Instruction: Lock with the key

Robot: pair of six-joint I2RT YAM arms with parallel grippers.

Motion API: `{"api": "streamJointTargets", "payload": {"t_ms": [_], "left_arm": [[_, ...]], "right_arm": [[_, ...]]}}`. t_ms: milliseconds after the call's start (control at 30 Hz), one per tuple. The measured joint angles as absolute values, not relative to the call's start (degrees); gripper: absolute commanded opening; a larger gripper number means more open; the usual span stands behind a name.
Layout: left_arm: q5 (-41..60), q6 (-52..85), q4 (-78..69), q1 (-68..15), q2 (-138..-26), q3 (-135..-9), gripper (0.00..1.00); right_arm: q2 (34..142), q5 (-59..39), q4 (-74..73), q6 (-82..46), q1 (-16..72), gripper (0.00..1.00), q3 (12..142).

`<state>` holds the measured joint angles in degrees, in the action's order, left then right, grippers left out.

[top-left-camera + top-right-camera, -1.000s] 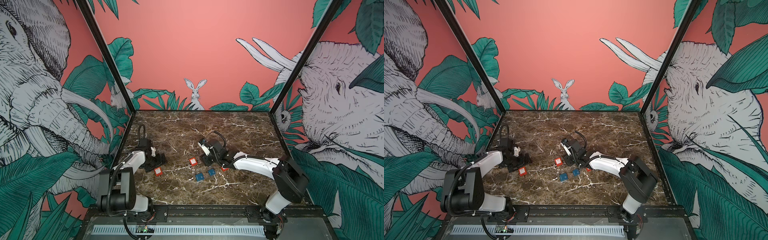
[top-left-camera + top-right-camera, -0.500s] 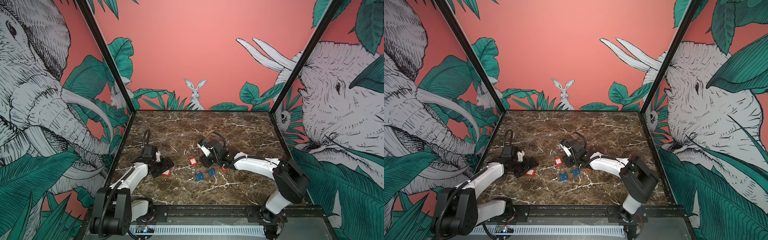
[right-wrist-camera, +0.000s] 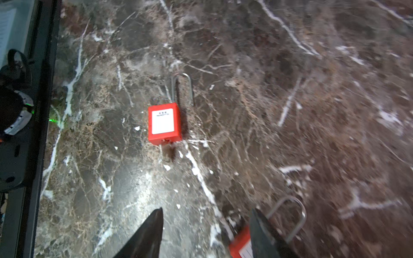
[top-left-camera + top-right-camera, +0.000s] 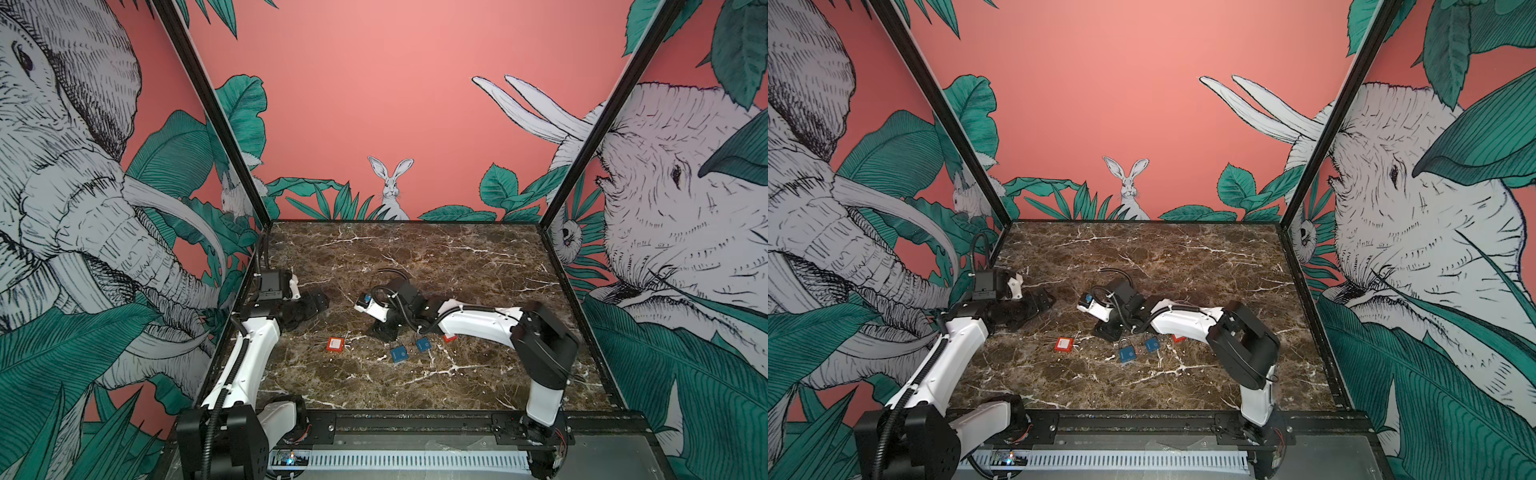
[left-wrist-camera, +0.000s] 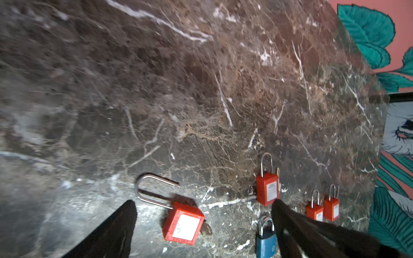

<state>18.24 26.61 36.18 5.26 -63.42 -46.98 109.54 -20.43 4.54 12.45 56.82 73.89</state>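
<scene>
A red padlock (image 4: 336, 344) (image 4: 1064, 344) lies flat on the marble, its steel shackle (image 5: 154, 189) swung open. A key (image 5: 206, 229) (image 3: 167, 153) sticks out of the base of this red padlock (image 5: 183, 223) (image 3: 164, 122). My left gripper (image 4: 318, 301) (image 5: 203, 202) hovers open, behind and left of the padlock, nothing between its fingers. My right gripper (image 4: 382, 332) (image 3: 206, 210) is open and low over a second red padlock (image 3: 239, 246), which lies against one finger (image 3: 263, 232) and is hidden in both top views.
Two blue padlocks (image 4: 399, 354) (image 4: 423, 344) lie just in front of the right arm, with a red piece (image 4: 449, 337) half under it. The left wrist view also shows more red padlocks (image 5: 267, 189) (image 5: 314, 212) and a blue one (image 5: 264, 239). The black frame rail (image 3: 35, 111) borders the marble.
My left gripper swung in to the red padlock, then drew back toward the rear left; the padlock now lies slightly further right. My right gripper shifted left over the second red padlock.
</scene>
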Motion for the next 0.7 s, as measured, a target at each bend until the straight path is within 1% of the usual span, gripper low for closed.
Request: {"api": "streamJointTargets", "payload": {"t_ms": [67, 233, 467, 700], "left_arm": [[18.22, 25.19, 37.98, 7.57, -64.03, -49.08, 0.95], [18.72, 22.04, 40.4, 10.17, -65.6, -53.98, 0.95], [20.86, 19.59, 40.91, 14.44, -68.79, -56.27, 0.95], [22.09, 18.13, 40.95, 14.68, -69.76, -56.27, 0.95]], "right_arm": [[113.34, -20.69, 5.93, 13.98, 58.41, 0.64, 78.52], [120.44, -21.61, 8.71, 15.66, 61.06, 0.68, 86.76], [125.8, -22.37, 10.57, 15.51, 61.63, 0.68, 91.35], [130.58, -23.42, 11.55, 14.24, 61.95, 0.65, 95.74]]}}
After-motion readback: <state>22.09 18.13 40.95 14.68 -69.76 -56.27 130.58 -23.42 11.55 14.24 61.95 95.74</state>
